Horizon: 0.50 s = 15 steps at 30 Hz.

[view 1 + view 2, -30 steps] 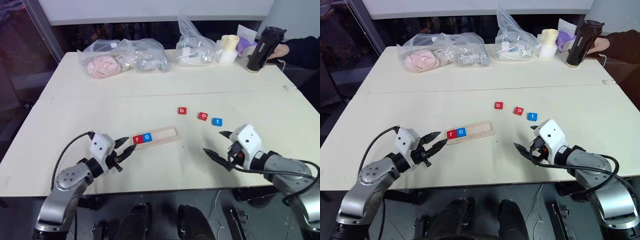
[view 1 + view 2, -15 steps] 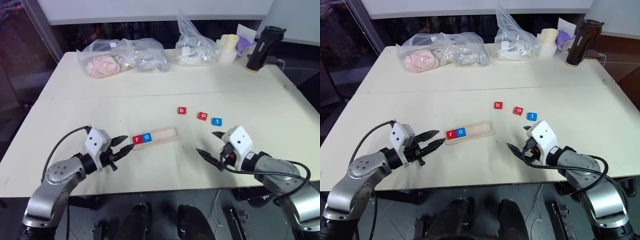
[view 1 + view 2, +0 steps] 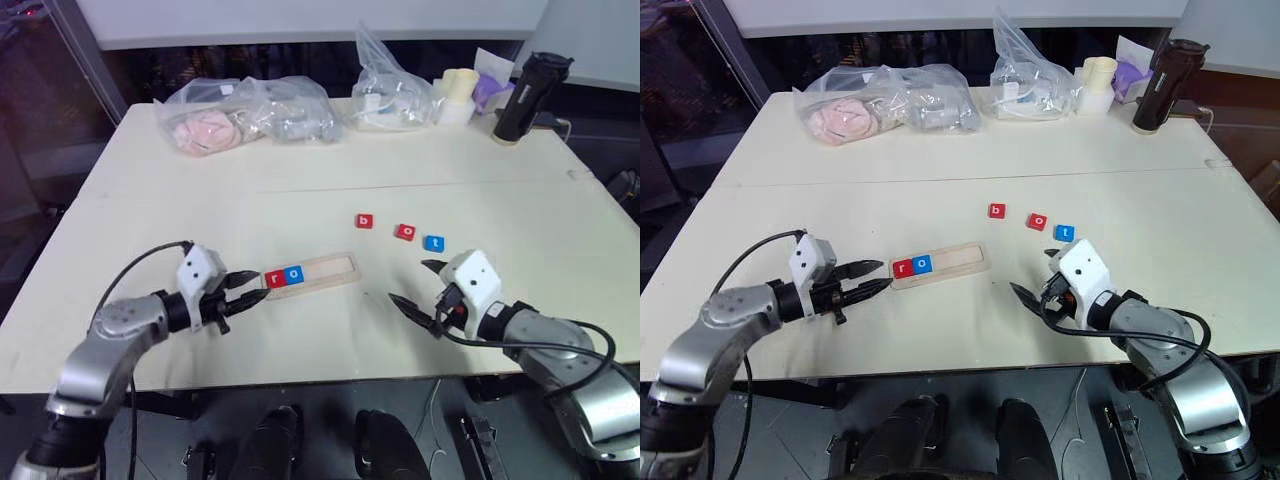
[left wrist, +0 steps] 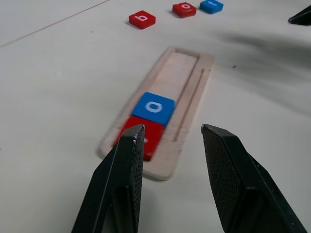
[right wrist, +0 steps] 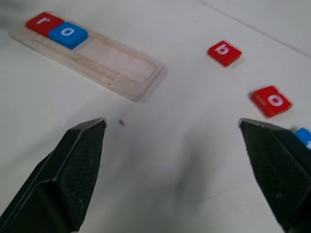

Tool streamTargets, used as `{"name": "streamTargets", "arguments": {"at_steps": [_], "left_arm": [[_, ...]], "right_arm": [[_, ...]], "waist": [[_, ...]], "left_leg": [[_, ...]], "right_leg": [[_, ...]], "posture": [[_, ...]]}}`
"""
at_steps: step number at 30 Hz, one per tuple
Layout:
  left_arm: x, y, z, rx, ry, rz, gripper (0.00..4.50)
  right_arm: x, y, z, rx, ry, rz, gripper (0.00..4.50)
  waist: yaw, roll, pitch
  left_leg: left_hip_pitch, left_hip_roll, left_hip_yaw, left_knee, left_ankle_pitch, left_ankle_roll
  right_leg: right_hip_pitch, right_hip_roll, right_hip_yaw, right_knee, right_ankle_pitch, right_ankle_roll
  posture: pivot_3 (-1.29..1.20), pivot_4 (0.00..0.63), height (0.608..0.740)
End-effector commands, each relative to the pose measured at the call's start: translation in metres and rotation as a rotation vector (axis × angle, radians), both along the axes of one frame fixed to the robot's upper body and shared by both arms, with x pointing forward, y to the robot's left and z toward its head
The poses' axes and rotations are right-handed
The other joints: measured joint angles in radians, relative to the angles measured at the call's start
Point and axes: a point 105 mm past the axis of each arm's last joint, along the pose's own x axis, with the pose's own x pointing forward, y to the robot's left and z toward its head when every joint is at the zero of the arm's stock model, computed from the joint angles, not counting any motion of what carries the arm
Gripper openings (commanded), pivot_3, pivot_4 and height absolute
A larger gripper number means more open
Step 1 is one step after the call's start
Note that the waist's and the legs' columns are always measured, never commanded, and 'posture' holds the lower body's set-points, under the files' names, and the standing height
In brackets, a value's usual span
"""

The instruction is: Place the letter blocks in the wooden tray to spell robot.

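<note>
Right gripper (image 3: 417,290) is hanging low over the table (image 3: 300,190) with its two black fingers spread as wide as they go and nothing between them. Just beyond it, three loose letter blocks are lying in a short row: a blue t (image 3: 434,243) nearest, a red o (image 3: 405,232) beside that, and a red b (image 3: 364,221) at the far end of the row. All three are sitting apart from one another and well clear of the wooden tray (image 3: 330,268).

Left gripper (image 3: 243,291) is pointing at the near end of the tray, empty; in the left wrist view a gap is showing between its fingers (image 4: 121,179), so it is standing partly open. The tray's long axis is running across the table between the two arms. A red r (image 3: 274,279) and a blue o (image 3: 293,274) are already sitting side by side at its left end, leaving the right-hand stretch of the groove bare.

Judging from this layout, b is the next letter wanted, and the right arm is the nearer to it; the block is lying ahead of that gripper and toward the robot's left.

Bags (image 3: 250,112), cups (image 3: 458,96) and a dark bottle (image 3: 530,85) are standing along the far edge; the bags' contents are hard to make out.
</note>
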Motion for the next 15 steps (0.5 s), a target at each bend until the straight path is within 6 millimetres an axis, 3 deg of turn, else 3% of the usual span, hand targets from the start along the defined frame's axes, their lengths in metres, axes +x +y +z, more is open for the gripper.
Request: {"name": "streamTargets", "arguments": {"at_steps": [1, 5, 11, 15], "left_arm": [[0.012, 0.01, 0.005, 0.071, -0.031, -0.068, 2.72], [0.026, 0.014, 0.003, 0.128, -0.005, -0.165, 4.44], [0.046, 0.017, 0.002, 0.193, 0.012, -0.266, 4.44], [0.052, 0.0, -0.001, 0.201, 0.055, -0.376, 4.44]], "right_arm": [[0.0, 0.008, 0.011, 0.003, -0.055, 0.021, 4.5], [0.001, 0.011, 0.01, 0.005, -0.063, 0.023, 4.5], [0.001, 0.016, 0.008, 0.005, -0.071, 0.025, 4.5], [0.0, 0.019, 0.006, 0.012, -0.072, 0.016, 4.5]], "waist": [[0.0, 0.0, 0.0], [0.0, 0.0, 0.0], [0.0, 0.0, 0.0], [0.001, 0.0, 0.0]], "left_leg": [[0.0, 0.0, 0.0, 0.0, 0.0, 0.0], [-0.001, 0.0, 0.0, 0.0, 0.0, 0.0], [-0.001, -0.001, 0.0, 0.0, 0.0, 0.001], [-0.001, -0.001, 0.0, 0.001, 0.002, 0.003]], "right_leg": [[0.0, 0.0, 0.0, 0.0, 0.0, 0.0], [0.0, 0.0, 0.0, 0.0, 0.0, 0.0], [-0.001, 0.0, -0.001, 0.0, 0.001, 0.0], [0.0, 0.0, -0.003, 0.0, 0.001, 0.0]], "posture": [[0.0, 0.15, 0.738], [0.0, 0.15, 0.738], [0.0, 0.15, 0.738], [0.0, 0.15, 0.738]]}}
